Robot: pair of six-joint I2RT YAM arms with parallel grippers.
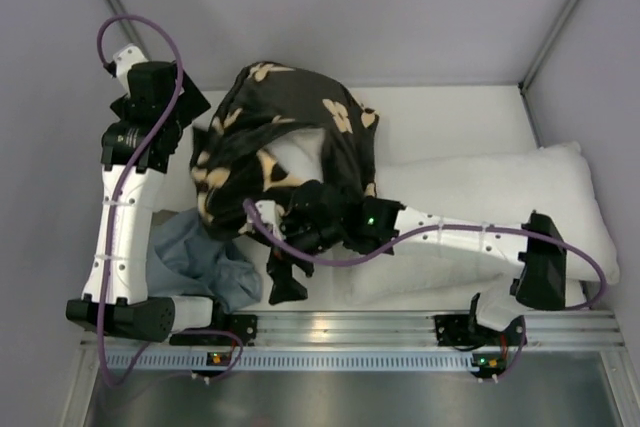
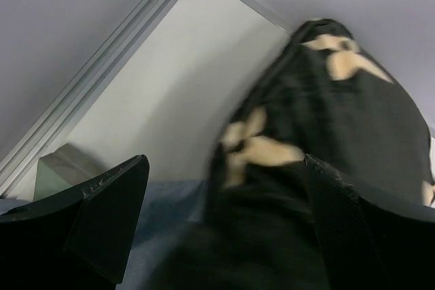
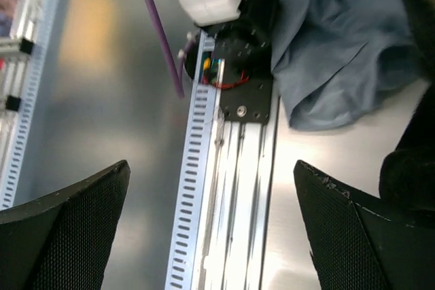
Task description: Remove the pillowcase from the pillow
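Left fingers (image 2: 102,215) and right fingers (image 3: 68,229) both gape wide, gripping nothing; black flower-printed fabric pillowcase (image 1: 290,117) looks bunched over the end of the plump white pillow (image 1: 500,187), so next I regrasp it, pulling away.

The top view looks steeply down from above and behind onto the whole table (image 1: 450,112). The left wrist view sits high, very near the pillowcase (image 2: 326,120), facing across the table toward its walled edge. The right wrist view looks down closely on the near-edge rail (image 3: 224,188) and the blue-grey cloth (image 3: 340,45). All three appear in the top view.
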